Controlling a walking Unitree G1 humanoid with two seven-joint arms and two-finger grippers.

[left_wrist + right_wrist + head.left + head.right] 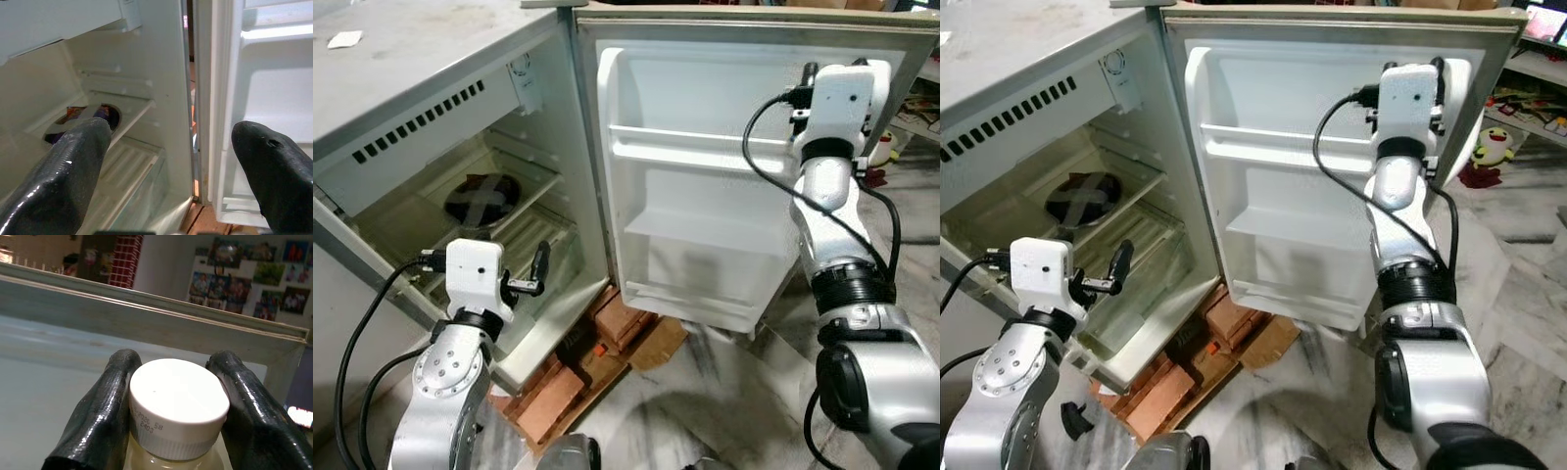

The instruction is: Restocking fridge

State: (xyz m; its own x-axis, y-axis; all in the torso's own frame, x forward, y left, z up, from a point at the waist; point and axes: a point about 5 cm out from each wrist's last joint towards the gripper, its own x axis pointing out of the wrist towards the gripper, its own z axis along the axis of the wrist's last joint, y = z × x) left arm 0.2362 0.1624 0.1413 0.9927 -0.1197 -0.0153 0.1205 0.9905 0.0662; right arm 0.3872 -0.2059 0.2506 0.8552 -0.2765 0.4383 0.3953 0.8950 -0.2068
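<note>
Bottle (176, 416) with a white cap sits pinched between the right claw's (173, 431) two black fingers, raised near the top of the open fridge door (705, 196). Left claw (171, 166) hangs spread wide, empty, before the fridge interior (489, 215).

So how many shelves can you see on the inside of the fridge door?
3. An upper door shelf with a front rail, a middle door shelf beneath it, and a bottom one. The right tool, holding a white-capped bottle, may hide part.
</note>
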